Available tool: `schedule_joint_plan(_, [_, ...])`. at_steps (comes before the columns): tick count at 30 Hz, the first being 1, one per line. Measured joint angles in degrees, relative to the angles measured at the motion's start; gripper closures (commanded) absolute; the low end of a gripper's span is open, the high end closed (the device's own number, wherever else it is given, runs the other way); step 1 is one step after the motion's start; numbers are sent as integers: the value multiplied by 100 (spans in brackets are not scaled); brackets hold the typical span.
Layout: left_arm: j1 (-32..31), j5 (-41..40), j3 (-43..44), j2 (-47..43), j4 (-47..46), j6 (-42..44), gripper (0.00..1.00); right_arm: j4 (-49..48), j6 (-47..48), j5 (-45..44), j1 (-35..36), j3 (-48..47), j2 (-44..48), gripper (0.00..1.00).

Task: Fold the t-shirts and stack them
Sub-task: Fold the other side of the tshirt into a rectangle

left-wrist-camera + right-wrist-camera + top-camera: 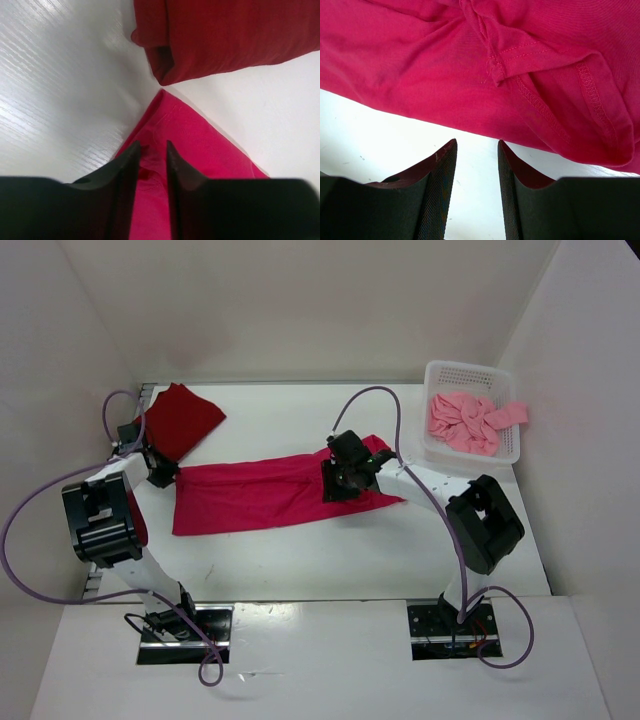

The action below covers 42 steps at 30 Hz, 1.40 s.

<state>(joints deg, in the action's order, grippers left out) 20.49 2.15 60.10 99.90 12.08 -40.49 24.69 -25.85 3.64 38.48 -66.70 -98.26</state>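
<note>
A bright crimson-pink t-shirt [260, 495] lies as a long folded strip across the middle of the table. Its left corner [200, 140] is under my left gripper [152, 146], whose open fingers stand either side of a small ridge of the cloth. A folded dark red t-shirt [180, 420] lies just beyond that corner [225, 35]. My right gripper [476, 142] is open over bare table. It is just short of the crimson shirt's hemmed right end [445, 65] and has nothing between its fingers. A light salmon pink t-shirt [462, 423] sits crumpled in the basket.
The white perforated basket [470, 368] stands at the back right, with a bit of salmon cloth hanging over its right rim. White walls close in the table on the left, back and right. Purple cables loop from both arms.
</note>
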Motion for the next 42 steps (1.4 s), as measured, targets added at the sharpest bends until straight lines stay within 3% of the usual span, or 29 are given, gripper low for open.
schedule_joint_plan(3, [0,4,2,48,-4,4,76,-2,0,0,0,0,0,56])
schedule_joint_plan(6, [0,9,0,81,-4,9,78,-2,0,-15,0,0,0,56])
schedule_joint_plan(12, [0,-4,-15,90,-15,142,49,2,15,-26,-50,-2,33,56])
schedule_joint_plan(14, [0,-24,-55,90,-9,153,46,2,28,-28,-66,-7,44,56])
schedule_joint_plan(16, [0,-35,-96,90,-7,155,53,0,42,-31,-83,-15,46,56])
schedule_joint_plan(17, [0,-35,-109,90,-9,144,65,2,44,-28,-87,-15,48,56])
schedule_joint_plan(18, [0,-33,-118,92,-13,122,70,2,46,-28,-87,-15,50,56])
schedule_joint_plan(21, [0,-35,-125,92,-11,138,79,9,46,-26,-87,-15,72,56])
schedule_joint_plan(33, [0,-11,-157,-321,155,149,89,0,68,-17,-87,-15,129,56])
schedule_joint_plan(39, [0,177,-170,-1062,127,136,89,-55,72,9,-87,-13,127,56])
schedule_joint_plan(42, [0,179,-170,-1213,138,151,80,-103,83,11,-87,-2,127,56])
